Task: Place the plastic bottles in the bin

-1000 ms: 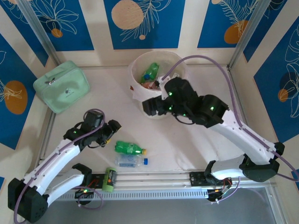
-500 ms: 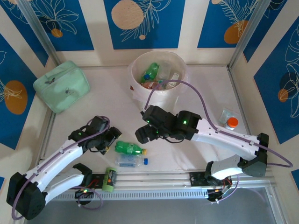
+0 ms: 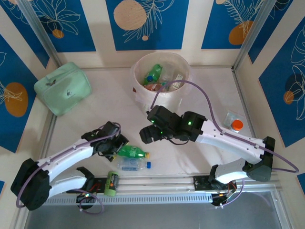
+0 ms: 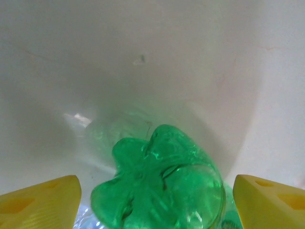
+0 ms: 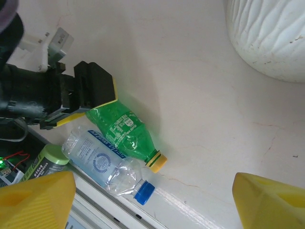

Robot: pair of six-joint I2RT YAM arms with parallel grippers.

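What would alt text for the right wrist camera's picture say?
A green bottle lies on a white table beside a clear blue-capped bottle, with the left gripper open around the green one's base. The ribbed white bin stands at top right.

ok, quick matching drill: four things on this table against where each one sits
1. green plastic bottle with yellow cap
2. clear plastic bottle with blue cap
3. mint-green rectangular zip case
4. round pale bin with white liner

a. far centre of the table
b. far-left corner
c. lying along the near rail
d. base between the open fingers of the left gripper

Pairs: 1-d, 2-c, 3-b, 4-a
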